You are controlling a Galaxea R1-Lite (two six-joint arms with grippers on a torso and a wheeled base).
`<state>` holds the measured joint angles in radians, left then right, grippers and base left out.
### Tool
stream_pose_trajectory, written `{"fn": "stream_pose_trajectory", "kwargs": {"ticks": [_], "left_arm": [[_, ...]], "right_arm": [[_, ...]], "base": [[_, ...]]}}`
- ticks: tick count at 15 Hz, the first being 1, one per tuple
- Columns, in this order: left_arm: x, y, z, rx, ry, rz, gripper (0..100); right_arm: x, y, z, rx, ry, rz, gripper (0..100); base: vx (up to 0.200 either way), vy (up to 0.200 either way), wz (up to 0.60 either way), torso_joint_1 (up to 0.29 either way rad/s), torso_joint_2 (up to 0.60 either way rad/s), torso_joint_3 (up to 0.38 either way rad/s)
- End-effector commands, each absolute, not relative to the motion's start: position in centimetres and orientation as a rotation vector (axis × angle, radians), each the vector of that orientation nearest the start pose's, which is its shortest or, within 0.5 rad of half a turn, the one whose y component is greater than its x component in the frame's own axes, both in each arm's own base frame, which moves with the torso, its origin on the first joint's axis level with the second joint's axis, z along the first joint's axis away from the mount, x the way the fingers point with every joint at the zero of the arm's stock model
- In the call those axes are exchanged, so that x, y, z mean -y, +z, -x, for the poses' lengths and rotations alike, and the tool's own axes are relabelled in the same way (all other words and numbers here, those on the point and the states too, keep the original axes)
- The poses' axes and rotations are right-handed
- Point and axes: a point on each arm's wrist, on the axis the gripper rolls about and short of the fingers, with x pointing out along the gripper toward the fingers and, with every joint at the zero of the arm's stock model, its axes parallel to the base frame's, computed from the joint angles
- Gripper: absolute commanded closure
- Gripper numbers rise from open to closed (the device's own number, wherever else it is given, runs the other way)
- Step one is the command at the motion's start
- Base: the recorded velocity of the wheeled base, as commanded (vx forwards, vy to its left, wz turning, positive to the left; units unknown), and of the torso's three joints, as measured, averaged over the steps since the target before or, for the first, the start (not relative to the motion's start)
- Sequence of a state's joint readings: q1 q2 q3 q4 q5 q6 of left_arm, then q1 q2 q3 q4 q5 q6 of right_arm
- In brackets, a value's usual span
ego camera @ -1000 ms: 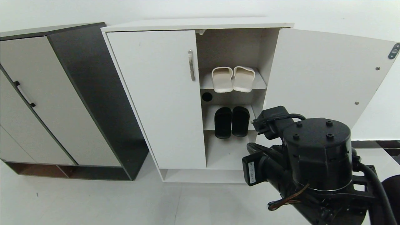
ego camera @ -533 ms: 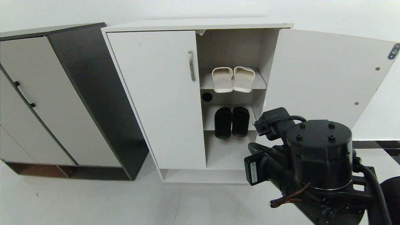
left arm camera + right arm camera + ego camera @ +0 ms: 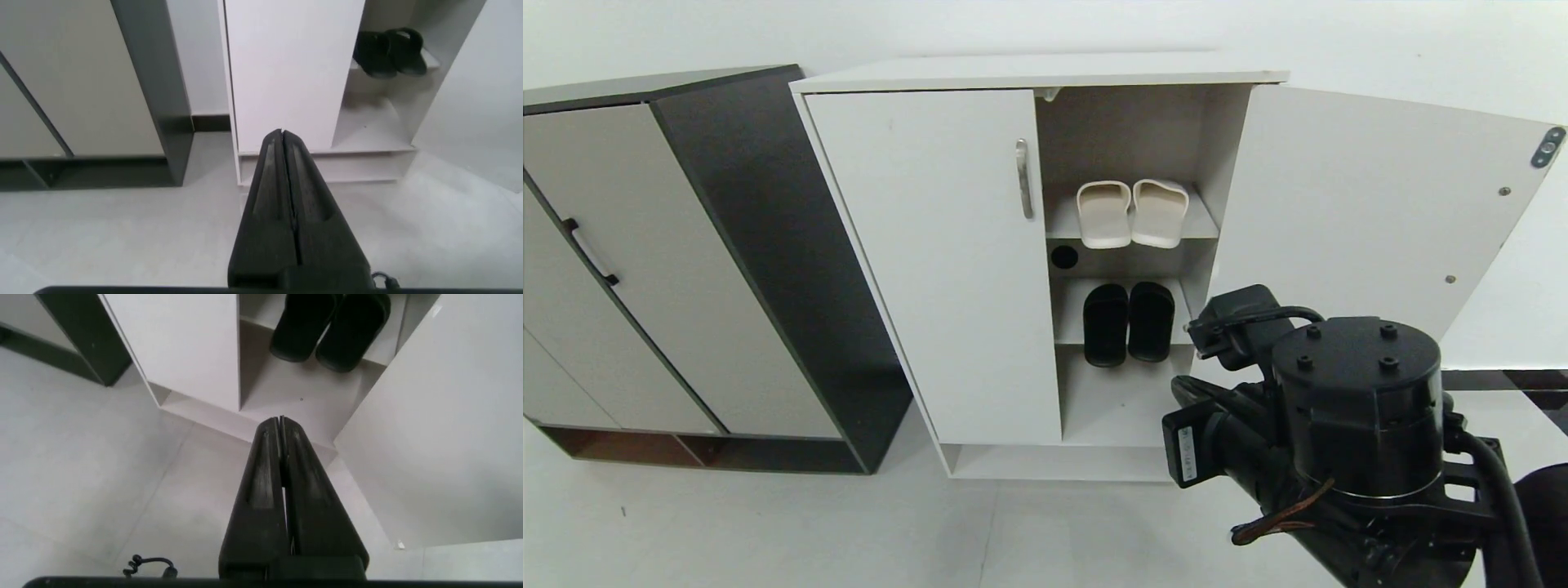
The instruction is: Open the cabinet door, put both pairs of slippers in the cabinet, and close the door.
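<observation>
Head view: white cabinet (image 3: 1037, 73) stands on the floor (image 3: 768, 531) with its right door (image 3: 1364, 212) swung wide open. Left door (image 3: 931, 261) is shut, vertical handle (image 3: 1022, 178) at its inner edge.
- Beige slippers (image 3: 1131, 212) are on the upper shelf (image 3: 1205, 224), side by side and touching. Long axis runs front-to-back, straps at the rear, heel ends at the shelf's front edge.
- Black slippers (image 3: 1128, 322) are on the middle shelf (image 3: 1066, 310), directly below. Same front-to-back lie, paired and touching, near ends hanging a bit over the edge. Can't tell toe from heel here.
- A round hole (image 3: 1064, 257) is in the back panel between the two shelves.
- Dark grey cabinet (image 3: 686, 261) stands just left of the white one, angled, doors shut.
- Right arm (image 3: 1339, 408) sits low in front of the open door, covering the door's lower inner corner. It doesn't cover the shelves.

Left wrist view: left gripper (image 3: 282, 135) has its fingers pressed together, nothing held. It hangs above the floor, facing the shut left door, with the black slippers off to one side.

Right wrist view: right gripper (image 3: 282, 423) also has its fingers together and holds nothing. It is above the floor in front of the open bay, pointing toward the black slippers, with the open door panel alongside.
</observation>
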<state>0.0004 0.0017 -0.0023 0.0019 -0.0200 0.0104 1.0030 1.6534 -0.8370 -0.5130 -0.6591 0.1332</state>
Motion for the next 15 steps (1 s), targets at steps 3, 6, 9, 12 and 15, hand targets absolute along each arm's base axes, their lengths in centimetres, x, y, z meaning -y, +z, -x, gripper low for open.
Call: {"fn": "stream_pose_trajectory", "kwargs": {"ticks": [3, 6, 9, 12, 15], "left_arm": [[0.05, 7.55, 2.28, -0.005, -0.018, -0.011, 100], [0.05, 7.55, 2.28, -0.005, -0.018, -0.009, 100], [0.05, 7.55, 2.28, -0.005, -0.018, -0.009, 100], [0.05, 7.55, 2.28, -0.005, -0.018, -0.009, 100], [0.05, 7.55, 2.28, -0.005, -0.018, -0.009, 100]], "right_arm": [[-23.85, 19.35, -17.0, -0.231, 0.321, 0.098, 100], [-23.65, 19.27, -17.14, -0.233, 0.313, 0.1, 100], [-23.75, 18.79, -17.25, -0.245, 0.314, 0.11, 100], [-23.85, 18.54, -17.28, -0.254, 0.329, 0.113, 100], [-23.78, 18.67, -17.23, -0.251, 0.33, 0.109, 100]], "base": [[0.0, 0.0, 0.0, 0.04, -0.32, -0.356], [0.0, 0.0, 0.0, 0.058, -0.51, -0.354], [0.0, 0.0, 0.0, 0.124, -0.46, -0.344], [0.0, 0.0, 0.0, 0.136, -0.47, -0.328], [0.0, 0.0, 0.0, 0.165, -0.48, -0.316]]}}
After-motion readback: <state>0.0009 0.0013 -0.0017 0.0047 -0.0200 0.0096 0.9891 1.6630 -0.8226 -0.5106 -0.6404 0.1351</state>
